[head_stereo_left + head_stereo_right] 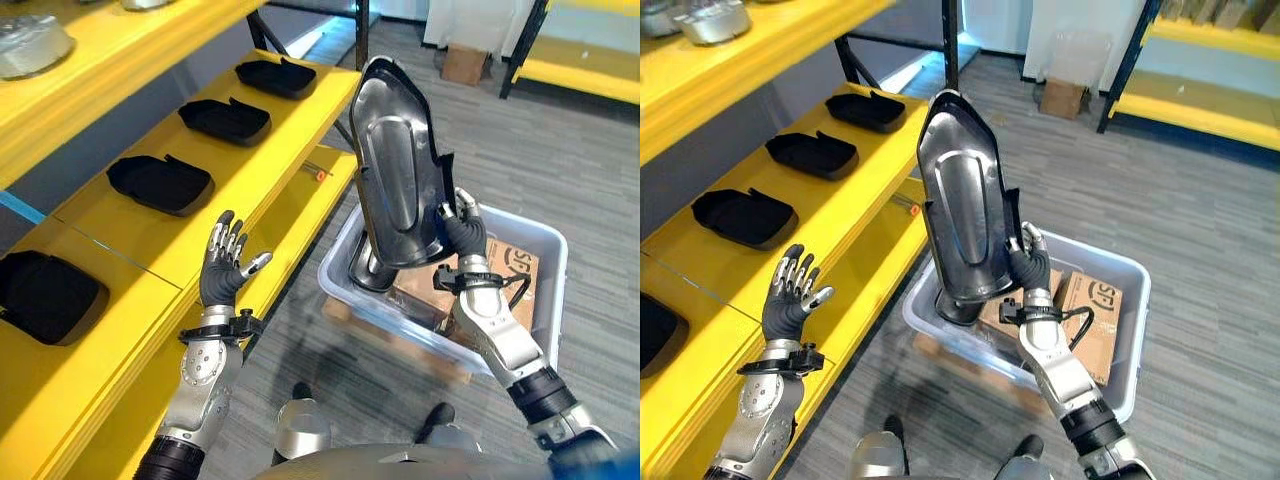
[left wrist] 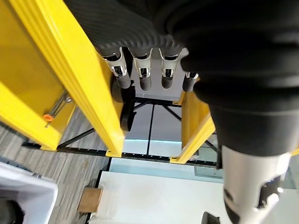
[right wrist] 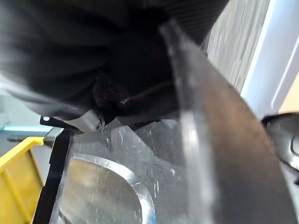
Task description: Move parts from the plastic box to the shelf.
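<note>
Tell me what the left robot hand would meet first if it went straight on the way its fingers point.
Probably the yellow shelf itself. The left robot hand is open above the shelf's front edge, fingers aimed along the board toward the nearest black tray. Depth is unclear, so it might pass just above the board.

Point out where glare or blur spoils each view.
Left eye view: bright reflections streak the metal part held by the right robot hand, and the shelf shows a soft sheen. Right wrist view: the part's edge is smeared out of focus. Left wrist view: the left robot hand is sharp; its dark cover looms blurred.
</note>
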Robot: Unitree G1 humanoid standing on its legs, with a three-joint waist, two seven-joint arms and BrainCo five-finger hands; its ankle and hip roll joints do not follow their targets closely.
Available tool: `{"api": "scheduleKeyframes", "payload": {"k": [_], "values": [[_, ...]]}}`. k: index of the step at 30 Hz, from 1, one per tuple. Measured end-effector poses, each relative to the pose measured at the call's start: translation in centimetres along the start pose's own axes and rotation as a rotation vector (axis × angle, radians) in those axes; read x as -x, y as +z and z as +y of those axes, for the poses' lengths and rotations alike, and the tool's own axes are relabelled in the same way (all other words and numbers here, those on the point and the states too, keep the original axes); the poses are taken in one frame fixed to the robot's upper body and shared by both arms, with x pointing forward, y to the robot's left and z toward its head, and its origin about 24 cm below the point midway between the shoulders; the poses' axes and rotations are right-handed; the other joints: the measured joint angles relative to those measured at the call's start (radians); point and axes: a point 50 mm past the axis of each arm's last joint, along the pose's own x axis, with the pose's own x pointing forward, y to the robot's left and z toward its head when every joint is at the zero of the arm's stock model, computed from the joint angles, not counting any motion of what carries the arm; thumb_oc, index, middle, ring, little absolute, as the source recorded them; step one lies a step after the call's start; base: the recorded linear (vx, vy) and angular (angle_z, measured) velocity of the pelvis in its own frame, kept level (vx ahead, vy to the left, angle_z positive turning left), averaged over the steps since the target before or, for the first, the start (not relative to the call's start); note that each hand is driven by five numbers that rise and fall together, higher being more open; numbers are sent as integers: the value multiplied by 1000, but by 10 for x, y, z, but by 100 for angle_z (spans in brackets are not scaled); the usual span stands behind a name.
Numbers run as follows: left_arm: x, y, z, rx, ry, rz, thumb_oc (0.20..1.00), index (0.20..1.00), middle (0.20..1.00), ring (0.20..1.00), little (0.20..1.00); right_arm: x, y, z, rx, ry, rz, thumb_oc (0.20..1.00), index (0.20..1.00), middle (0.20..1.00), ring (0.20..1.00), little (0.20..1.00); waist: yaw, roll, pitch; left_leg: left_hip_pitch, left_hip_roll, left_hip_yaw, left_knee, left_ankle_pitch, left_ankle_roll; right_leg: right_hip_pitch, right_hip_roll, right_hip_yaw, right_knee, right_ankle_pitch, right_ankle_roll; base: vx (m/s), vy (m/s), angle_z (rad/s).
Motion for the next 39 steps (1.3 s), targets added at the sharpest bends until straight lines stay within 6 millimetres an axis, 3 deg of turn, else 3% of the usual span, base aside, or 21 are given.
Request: {"api": "scheduleKeyframes", "payload": {"k": [5,11,15,18,19,20,21,22,23,25,26,27,30,35,37,38,39], "values": [[3,-1,3,-13,6,6,1000,1000,1000,1000,1000,20,-17,13,-68,62,126,200,200,200,200,200,6,-32,-33,-4,-33,-7,-28,10,11,19,-18,-11,-43,21,16,-43,220,13],[3,-2,4,-25,-34,19,1000,1000,1000,1000,1000,22,-21,20,-97,167,170,200,200,200,200,200,7,-54,-36,-18,-55,-21,-41,21,14,19,-28,-25,-72,52,20,-100,207,7],[3,-2,5,-28,-34,26,1000,1000,1000,1000,1000,30,-23,14,-82,186,188,200,200,200,200,200,7,-82,-20,-21,-70,-23,-44,13,15,17,-45,-34,-66,59,26,-103,109,5],[2,-1,6,-36,-59,29,1000,1000,1000,1000,1000,38,-33,-2,-92,129,235,200,200,200,200,200,-19,-120,0,-40,-92,-27,-44,1,32,-13,-76,-17,-16,67,34,-94,21,12],[0,-1,5,-36,-68,32,1000,1000,1000,1000,1000,39,-34,-5,-99,121,236,200,200,200,200,200,-27,-119,1,-45,-89,-35,-48,5,38,-23,-76,-10,4,77,30,-35,9,37],[-2,0,4,-40,-82,31,1000,1000,1000,1000,1000,47,-41,-11,-121,102,273,200,200,200,200,200,-50,-101,8,-49,-75,-65,-64,15,49,-28,-52,44,37,69,40,-22,7,53],[-3,2,4,-47,-96,26,1000,1000,1000,1000,1000,53,-46,-15,-130,89,300,200,200,200,200,200,-65,-96,10,-39,-64,-85,-86,40,64,-33,-16,81,71,8,78,-8,-1,41],[-3,3,4,-50,-114,23,1000,1000,1000,1000,1000,56,-48,-17,-136,88,311,200,200,200,200,200,-65,-100,8,-30,-59,-88,-115,64,52,-34,32,98,82,-63,76,21,-15,13],[-1,1,3,-46,-127,35,1000,1000,1000,1000,1000,55,-47,-18,-152,93,312,200,200,200,200,200,-65,-104,7,-17,-65,-86,-140,86,36,-5,57,114,30,-100,35,36,-33,5],[4,-6,-7,-18,-159,69,1000,1000,1000,1000,1000,53,-45,-21,-165,88,290,200,200,200,200,200,-85,-70,6,-6,-58,-112,-150,97,39,41,95,132,-29,-99,34,49,-105,40],[9,-15,-22,65,-169,108,1000,1000,1000,1000,1000,52,-46,-25,-162,86,293,200,200,200,200,200,-110,-37,-10,-13,-58,-158,-137,101,46,83,132,193,-61,-120,38,53,-164,94],[12,-21,-34,109,-184,138,1000,1000,1000,1000,1000,52,-49,-28,-159,79,298,200,200,200,200,200,-121,-27,-24,-20,-59,-192,-129,96,51,105,152,240,-85,-132,23,35,-218,84],[22,-40,-49,154,-187,244,1000,1000,1000,1000,1000,48,-49,-27,-158,84,290,200,200,200,200,200,-103,-4,-53,-20,-59,-209,-123,91,51,145,161,215,-138,-115,22,-19,-170,28],[34,-48,-40,143,-182,314,1000,1000,1000,1000,1000,54,-50,-24,-181,74,286,200,200,200,200,200,-97,-3,-75,-47,-73,-209,-130,110,30,161,154,174,-162,-106,24,-47,-120,28],[30,-47,-45,139,-223,309,1000,1000,1000,1000,1000,56,-51,-28,-179,36,284,200,200,200,200,200,-136,-1,-74,-96,-109,-144,-127,169,83,172,150,138,-162,-127,23,-126,-34,136],[28,-47,-51,134,-261,306,1000,1000,1000,1000,1000,55,-51,-31,-165,23,284,200,200,200,200,200,-128,33,-85,-105,-100,-70,-153,181,101,168,173,123,-148,-143,9,-164,-11,123],[29,-47,-49,123,-266,309,1000,1000,1000,1000,1000,53,-50,-29,-165,33,274,200,200,200,200,200,-117,50,-83,-110,-85,-68,-146,155,91,155,180,114,-111,-159,3,-128,4,74]]}}
